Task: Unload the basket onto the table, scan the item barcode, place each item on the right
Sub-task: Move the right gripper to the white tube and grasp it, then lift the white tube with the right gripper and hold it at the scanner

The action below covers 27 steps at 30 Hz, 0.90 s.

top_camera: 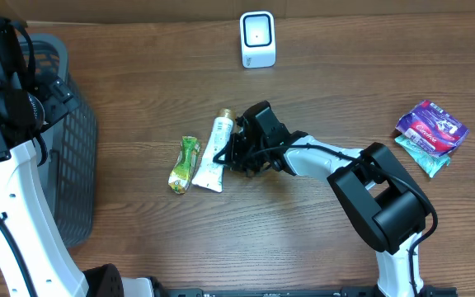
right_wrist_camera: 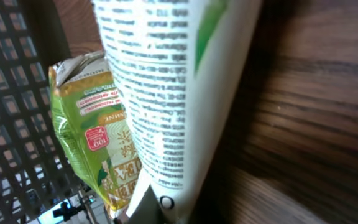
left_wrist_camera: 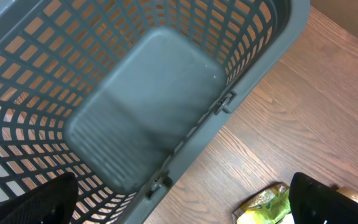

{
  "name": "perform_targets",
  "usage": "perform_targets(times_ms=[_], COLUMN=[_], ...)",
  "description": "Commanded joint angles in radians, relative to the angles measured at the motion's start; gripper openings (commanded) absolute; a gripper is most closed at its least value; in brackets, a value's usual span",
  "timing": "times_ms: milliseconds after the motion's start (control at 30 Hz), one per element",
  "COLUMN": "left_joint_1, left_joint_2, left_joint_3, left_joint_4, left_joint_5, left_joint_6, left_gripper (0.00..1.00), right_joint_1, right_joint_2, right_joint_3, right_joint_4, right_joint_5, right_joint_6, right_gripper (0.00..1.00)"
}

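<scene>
While the left gripper (left_wrist_camera: 185,200) hangs wide open over the grey basket (top_camera: 77,177), far left of the white tube (top_camera: 214,153), a green packet (top_camera: 184,163) lies just left of that tube on the table (top_camera: 303,247). The right gripper (top_camera: 236,154) is pinched shut on the tube's right edge. The white scanner (top_camera: 257,39) stands beyond the tube. A purple packet (top_camera: 432,125) lies far right of it.

Part of the tube (right_wrist_camera: 166,93) beyond the right wrist view's top edge, its print blurred, unreadable.
</scene>
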Motion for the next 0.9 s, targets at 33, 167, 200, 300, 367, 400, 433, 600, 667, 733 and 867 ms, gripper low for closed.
perform_targets(times_ms=[33, 167, 200, 300, 367, 400, 433, 600, 667, 733, 867], left_joint_1=[0.004, 0.004, 0.004, 0.004, 0.004, 0.004, 0.004, 0.004, 0.004, 0.004, 0.004], left_joint_2=[0.004, 0.004, 0.004, 0.004, 0.004, 0.004, 0.004, 0.004, 0.004, 0.004, 0.004], left_joint_3=[-0.004, -0.004, -0.004, -0.004, -0.004, -0.004, -0.004, -0.004, -0.004, -0.004, -0.004], left_joint_4=[0.002, 0.002, 0.002, 0.002, 0.002, 0.002, 0.002, 0.002, 0.002, 0.002, 0.002], left_joint_5=[0.001, 0.001, 0.001, 0.001, 0.001, 0.001, 0.001, 0.001, 0.001, 0.001, 0.001], left_joint_6=[-0.017, -0.017, -0.017, -0.017, -0.017, -0.017, -0.017, -0.017, -0.017, -0.017, -0.017], left_gripper=[1.0, 0.99, 1.0, 1.0, 1.0, 0.99, 0.99, 1.0, 1.0, 0.99, 1.0], right_joint_1=[-0.023, -0.08, -0.097, -0.163, -0.207, -0.225, -0.245, -0.328, -0.349, -0.359, -0.36], right_joint_2=[-0.006, -0.058, -0.078, -0.159, -0.229, -0.264, -0.308, -0.529, -0.591, -0.642, -0.707], right_joint_3=[-0.005, -0.005, -0.005, -0.005, -0.005, -0.005, -0.005, 0.008, 0.024, 0.041, 0.068], right_joint_4=[0.008, -0.021, -0.044, -0.156, -0.247, -0.286, -0.332, -0.472, -0.509, -0.542, -0.606], right_joint_5=[-0.044, -0.185, -0.217, -0.293, -0.337, -0.355, -0.361, -0.36, -0.36, -0.343, -0.292], right_joint_6=[-0.068, -0.19, -0.233, -0.374, -0.509, -0.568, -0.62, -0.731, -0.734, -0.734, -0.729], right_gripper=[0.04, 0.04, 0.04, 0.04, 0.04, 0.04, 0.04, 0.04, 0.04, 0.04, 0.04])
